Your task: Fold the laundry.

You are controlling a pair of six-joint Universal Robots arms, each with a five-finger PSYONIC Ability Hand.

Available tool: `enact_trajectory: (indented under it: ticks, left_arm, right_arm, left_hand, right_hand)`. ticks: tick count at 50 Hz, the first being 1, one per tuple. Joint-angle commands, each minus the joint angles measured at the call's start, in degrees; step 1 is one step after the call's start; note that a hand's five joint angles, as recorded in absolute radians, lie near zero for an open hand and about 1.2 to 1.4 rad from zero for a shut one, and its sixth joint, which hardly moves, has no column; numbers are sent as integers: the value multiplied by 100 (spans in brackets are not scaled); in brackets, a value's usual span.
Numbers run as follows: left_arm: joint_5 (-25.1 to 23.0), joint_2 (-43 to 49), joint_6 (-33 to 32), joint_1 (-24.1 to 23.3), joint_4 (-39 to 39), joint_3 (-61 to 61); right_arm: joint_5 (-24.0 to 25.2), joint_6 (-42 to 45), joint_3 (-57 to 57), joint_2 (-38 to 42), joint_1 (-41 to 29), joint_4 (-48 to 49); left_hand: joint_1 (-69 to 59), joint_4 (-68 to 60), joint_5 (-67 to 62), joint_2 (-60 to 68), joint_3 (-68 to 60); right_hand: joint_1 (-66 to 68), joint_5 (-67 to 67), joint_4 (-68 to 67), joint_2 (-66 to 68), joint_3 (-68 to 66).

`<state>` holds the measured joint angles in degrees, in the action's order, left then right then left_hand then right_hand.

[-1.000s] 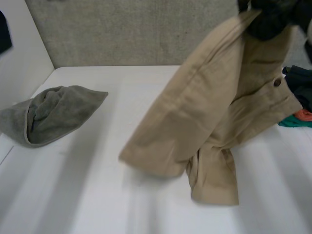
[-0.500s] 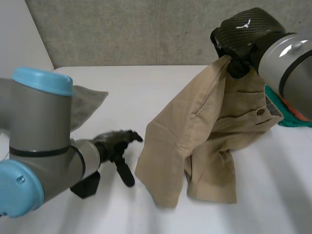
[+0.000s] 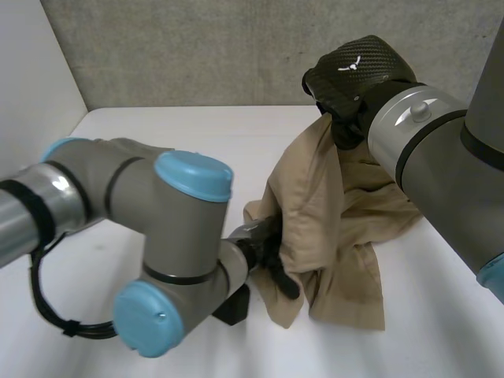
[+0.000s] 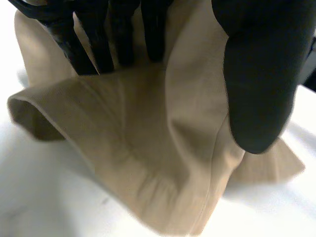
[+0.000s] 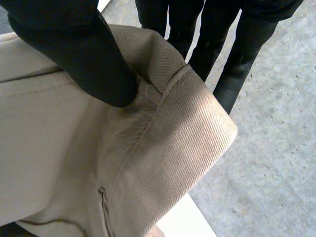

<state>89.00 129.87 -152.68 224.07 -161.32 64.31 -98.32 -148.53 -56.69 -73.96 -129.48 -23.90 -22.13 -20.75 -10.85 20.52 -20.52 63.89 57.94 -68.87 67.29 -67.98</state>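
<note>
Head view has the khaki trousers hanging over the right part of the white table, gathered to a peak at the top and spreading downward, with the lower folds and one hemmed leg end resting on the tabletop. At that peak the right hand, ending the right arm, is closed on the cloth and holds it up above the table in front of the grey concrete wall. Its wrist view shows the thumb pressed down onto a thick stitched band of the fabric, just beside a seam, while the fingers lie on the far side of that band, so the band is pinched between them. Lower down, the left arm bends across the front of the table and brings the left hand to the near lower edge of the trousers, close to the tabletop. Seen from the left wrist, a raised fold of the cloth runs between that hand's thumb and its fingers, caught from both sides, with a loose curled edge hanging just over the table beneath them.
</note>
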Motion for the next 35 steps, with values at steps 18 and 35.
enact_trajectory:
  ticks: [18,35]
  left_arm:
    - [725,-3037,-2879,1640,-401,424]
    - [786,-3863,-3892,1605,784,-1674]
  right_arm:
    - [885,158,-817,-347,1293,-159]
    - [990,-580,-28,-1586,1566,255]
  left_hand:
    - [-5787,-5925,-5915,5948,-5948]
    - [-5787,-5925,-5915,5948,-5948]
  right_hand:
    - [1611,1206,-1113,1271,-1202]
    - [1611,1206,-1113,1271,-1202]
